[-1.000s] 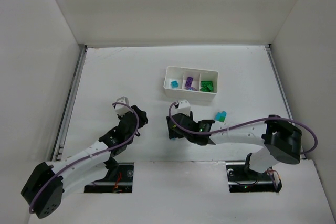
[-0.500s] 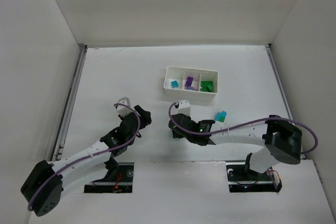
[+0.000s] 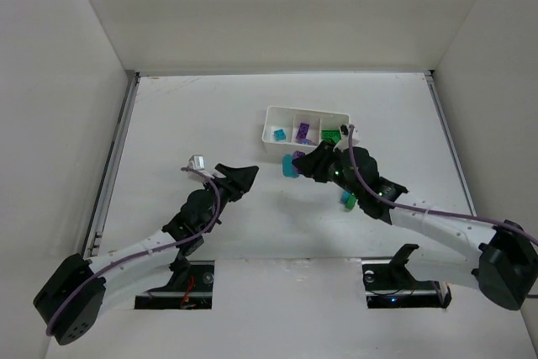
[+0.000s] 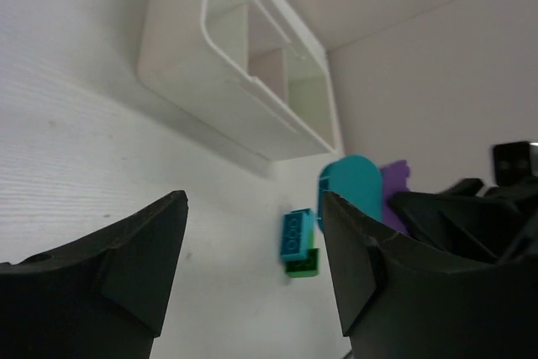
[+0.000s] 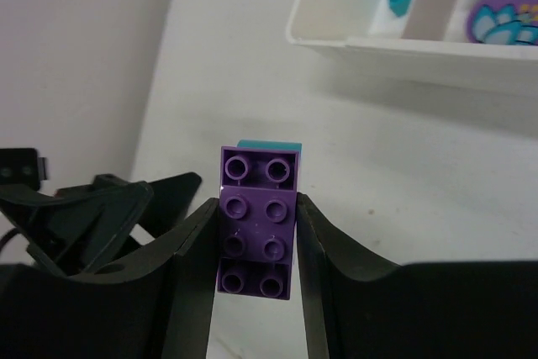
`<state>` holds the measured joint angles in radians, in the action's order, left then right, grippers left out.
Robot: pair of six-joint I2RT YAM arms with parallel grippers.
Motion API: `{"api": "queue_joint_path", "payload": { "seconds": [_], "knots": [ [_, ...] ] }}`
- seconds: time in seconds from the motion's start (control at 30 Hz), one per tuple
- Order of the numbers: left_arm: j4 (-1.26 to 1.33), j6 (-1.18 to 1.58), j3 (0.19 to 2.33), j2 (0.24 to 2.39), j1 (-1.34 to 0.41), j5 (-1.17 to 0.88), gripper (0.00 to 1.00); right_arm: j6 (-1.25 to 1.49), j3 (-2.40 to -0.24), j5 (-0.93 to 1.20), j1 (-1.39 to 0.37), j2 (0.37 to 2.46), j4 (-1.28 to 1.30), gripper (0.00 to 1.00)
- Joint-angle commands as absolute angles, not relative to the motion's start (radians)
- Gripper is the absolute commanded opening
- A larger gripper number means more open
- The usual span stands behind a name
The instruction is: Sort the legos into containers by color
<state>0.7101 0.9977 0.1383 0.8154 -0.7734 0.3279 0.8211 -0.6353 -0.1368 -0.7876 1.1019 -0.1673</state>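
Clamping a purple-and-teal stack, the right end effector sits just near of the left end of the white tray. Its wrist camera shows the purple brick studs-up, pinched on both long sides by the black fingers, with a teal piece sticking out past its far end.

The tray stands on the worktop, right of centre, and is split into three compartments. The left one holds a teal brick, the middle one purple pieces and the right one green bricks.

A second pair, the teal-on-green stack, lies on the worktop near of the tray's right half. From above it is partly hidden under the right arm. The left wrist camera shows it plainly, teal on top of green, apart from the tray.

The left end effector is left of the right one and a little nearer, pointing toward the held stack. Its fingers stand apart with nothing between them, and it touches neither the stacks nor the tray.
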Motion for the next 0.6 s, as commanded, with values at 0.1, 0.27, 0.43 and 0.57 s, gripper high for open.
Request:
{"api": "queue_joint_path", "payload": {
  "seconds": [0.1,0.27,0.43,0.57],
  "knots": [
    [1.107,1.132,0.150,0.940,-0.808,0.216,0.62,1.014,-0.589,0.196,-0.713,1.187,-0.598,0.24],
    [1.195,1.160,0.175,1.026,-0.851,0.206,0.61,1.133,-0.560,0.274,-0.691,1.252,-0.790,0.24],
    [1.201,1.178,0.179,1.052,-0.849,0.218,0.58,1.222,-0.543,0.328,-0.668,1.308,-0.911,0.24],
    [1.229,1.175,0.183,1.061,-0.847,0.229,0.56,1.278,-0.534,0.351,-0.666,1.365,-0.977,0.25]
  ]
}}
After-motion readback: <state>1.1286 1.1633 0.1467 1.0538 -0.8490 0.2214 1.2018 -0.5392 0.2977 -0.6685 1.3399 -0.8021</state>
